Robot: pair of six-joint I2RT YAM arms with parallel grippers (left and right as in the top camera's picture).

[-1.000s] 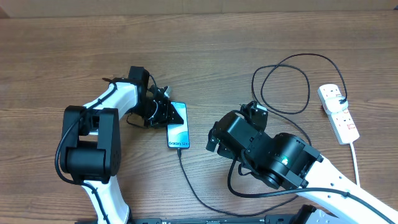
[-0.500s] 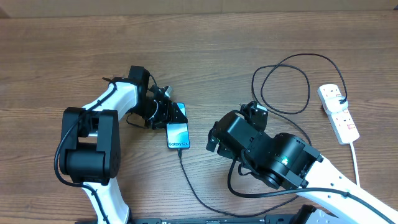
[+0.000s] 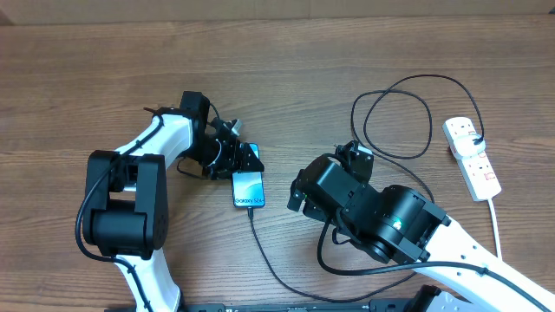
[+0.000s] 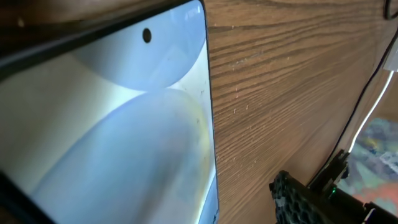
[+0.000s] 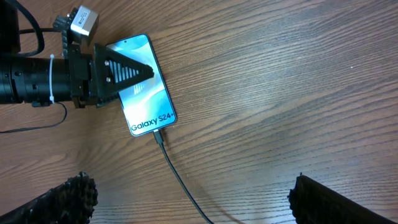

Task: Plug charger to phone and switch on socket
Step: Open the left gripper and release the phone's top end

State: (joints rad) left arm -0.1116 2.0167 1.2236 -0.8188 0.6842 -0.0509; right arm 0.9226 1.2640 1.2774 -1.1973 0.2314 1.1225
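galaxy s24+ phone (image 3: 248, 187) lies flat and face up on the wooden table (image 3: 347, 52), left of centre. its long side runs near to far, and the printed name is at its near end. its light blue screen fills most of the left wrist view, with the camera hole toward the far end.

from the left, the white left arm reaches across to the phone's far end. the left gripper (image 3: 240, 158) sits over that end. in the right wrist view one black triangular finger (image 5: 122, 71) overlaps the far left part of the screen. these jaws are partly open.

the charger (image 5: 160, 139) has its small black connector tip touching the middle of the phone's near edge. it looks seated there, though the port itself is too small to make out. its thin black cable trails away toward the near right, passes under the right arm, and shows again as a loop on the far right part of the table.

the right gripper (image 5: 189, 184) hovers near and to the right of the phone, apart from it. its jaws are spread wide and hold nothing.

at the far right edge lies the white power strip (image 3: 474, 161), well apart from both arms. it has red-marked switches, a black plug sits in its far outlet, and a white cord runs off its near end.
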